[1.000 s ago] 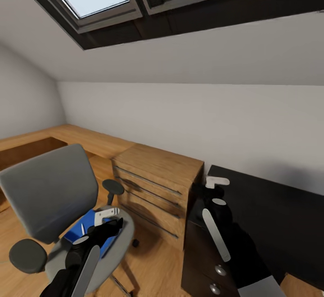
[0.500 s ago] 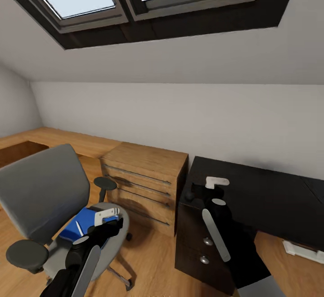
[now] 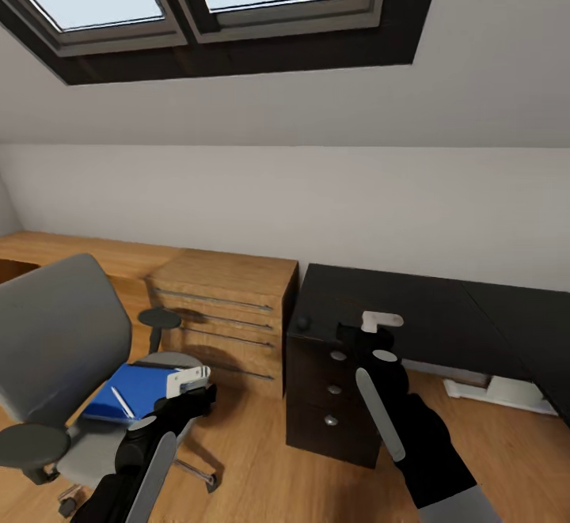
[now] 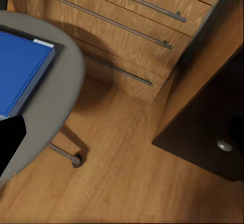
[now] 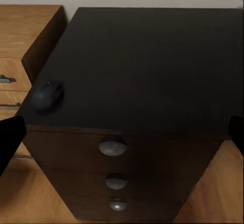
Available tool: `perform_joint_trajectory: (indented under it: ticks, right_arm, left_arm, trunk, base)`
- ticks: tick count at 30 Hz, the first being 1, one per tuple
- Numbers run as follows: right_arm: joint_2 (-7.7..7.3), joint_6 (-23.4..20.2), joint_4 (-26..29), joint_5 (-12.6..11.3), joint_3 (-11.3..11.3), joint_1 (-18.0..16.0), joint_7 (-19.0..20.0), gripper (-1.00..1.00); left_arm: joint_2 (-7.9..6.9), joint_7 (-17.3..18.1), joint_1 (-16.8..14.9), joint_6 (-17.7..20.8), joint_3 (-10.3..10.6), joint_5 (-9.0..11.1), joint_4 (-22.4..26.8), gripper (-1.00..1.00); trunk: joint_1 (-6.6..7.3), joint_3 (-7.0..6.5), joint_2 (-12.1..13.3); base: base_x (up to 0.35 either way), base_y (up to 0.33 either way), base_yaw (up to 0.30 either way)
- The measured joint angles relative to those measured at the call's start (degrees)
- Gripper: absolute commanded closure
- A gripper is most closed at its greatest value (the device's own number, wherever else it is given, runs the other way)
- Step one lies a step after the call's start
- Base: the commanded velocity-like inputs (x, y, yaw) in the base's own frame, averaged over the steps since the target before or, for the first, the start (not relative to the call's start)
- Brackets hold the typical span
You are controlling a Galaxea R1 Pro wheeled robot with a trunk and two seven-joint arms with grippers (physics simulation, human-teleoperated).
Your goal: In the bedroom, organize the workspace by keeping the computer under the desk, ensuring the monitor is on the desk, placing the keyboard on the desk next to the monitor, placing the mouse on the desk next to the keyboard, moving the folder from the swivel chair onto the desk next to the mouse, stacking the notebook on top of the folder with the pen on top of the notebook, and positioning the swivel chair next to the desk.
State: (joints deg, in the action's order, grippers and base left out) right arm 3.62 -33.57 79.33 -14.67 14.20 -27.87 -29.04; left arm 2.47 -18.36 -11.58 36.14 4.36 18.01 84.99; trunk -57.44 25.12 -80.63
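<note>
Black rounded mouse (image 5: 47, 96) sits at the glossy black desk's (image 3: 412, 309) left front corner; a careless sweep could knock it off. Right gripper (image 3: 378, 331) has its fingers spread wide and empty; for left gripper (image 3: 190, 384), I cannot tell.

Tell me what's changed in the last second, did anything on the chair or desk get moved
Nothing was handled. The camera swung to the right: the swivel chair, the wooden drawer chest and the desk all slid leftward in the head view, along with the mouse at the desk's corner. The blue folder with the pen on it stayed on the chair seat. Both arms kept their pose.
</note>
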Motion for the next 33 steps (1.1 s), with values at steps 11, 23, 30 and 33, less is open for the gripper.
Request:
perform_joint_trajectory:
  ticks: [11, 23, 30, 33]
  right_arm:
    - [0.00, 0.01, -0.06, 0.06, 0.03, -0.01, -0.02, -1.00]
    - [0.06, 0.01, -0.96, 0.14, 0.08, -0.02, 0.01, -1.00]
    - [0.09, 0.01, -1.35, 0.16, 0.11, -0.02, 0.01, -1.00]
    - [0.09, 0.01, -1.40, 0.20, 0.11, -0.02, 0.01, -1.00]
  left_arm:
    - [0.08, 0.00, 0.01, -0.01, -0.01, 0.02, -0.07, -1.00]
    - [0.08, -0.05, 0.01, -0.01, -0.01, 0.00, -0.07, -1.00]
    - [0.08, -0.03, 0.01, -0.01, -0.02, 0.01, -0.07, -1.00]
    - [0.08, -0.02, 0.01, -0.01, -0.02, -0.01, -0.07, -1.00]
  trunk:
    - [0.00, 0.30, 0.00]
    - [-0.01, 0.37, 0.00]
    - [-0.01, 0.38, 0.00]
    - [-0.01, 0.38, 0.00]
  base:
    - [-0.281, 0.005, -0.200]
    - [-0.330, -0.023, -0.013]
    - [-0.335, -0.029, -0.001]
    - [-0.337, -0.006, 0.000]
